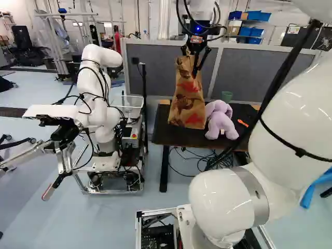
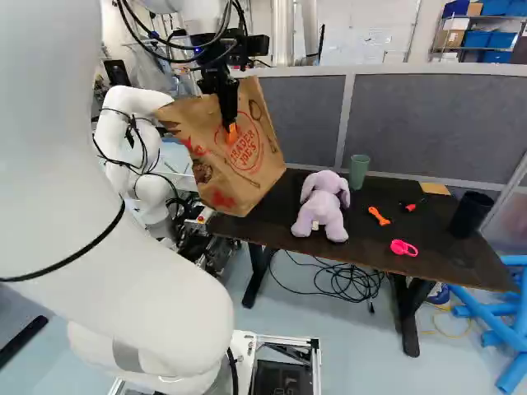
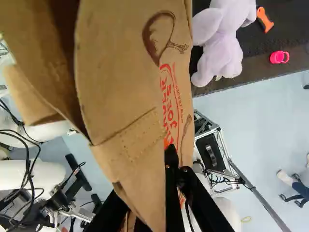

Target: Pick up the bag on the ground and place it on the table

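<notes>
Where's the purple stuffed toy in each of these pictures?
Left base view: right of the middle, on the dark table, beside the paper bag; the toy.
Right base view: near the middle, on the table, in front of the green cup.
Wrist view: beyond the bag's edge, between bag and orange piece.
Shared landmark: the orange piece.

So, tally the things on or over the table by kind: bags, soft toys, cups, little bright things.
Bags: 1, the paper bag
Soft toys: 1, the lilac toy
Cups: 2, the green cup and the black cup
Little bright things: 3, the orange one, the red one and the pink one
Total: 7
</notes>
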